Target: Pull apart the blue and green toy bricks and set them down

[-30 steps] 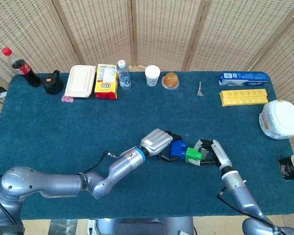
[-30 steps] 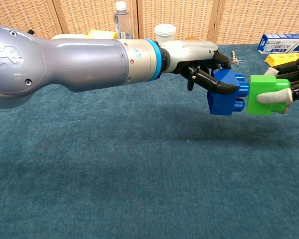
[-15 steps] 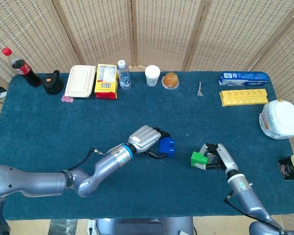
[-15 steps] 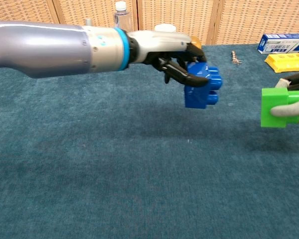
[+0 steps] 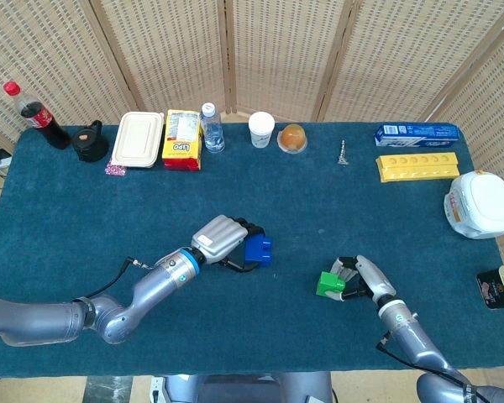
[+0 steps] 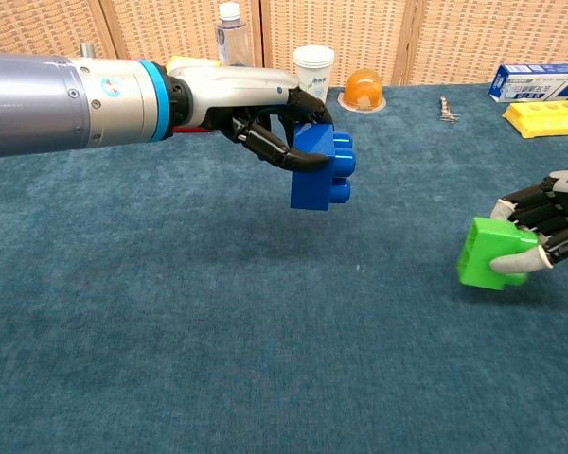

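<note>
Overall: teal cloth table, wicker screen behind.

Glossy silver arms, blue wrist ring (left), black-fingered left hand

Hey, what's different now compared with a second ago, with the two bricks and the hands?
The bricks came apart. The left hand carried the blue brick away to the left, held above the table. The right hand drew the green brick back toward the robot and lowered it close to the blue cloth. Both hands kept their grip, and the items along the far edge stayed put.
</note>
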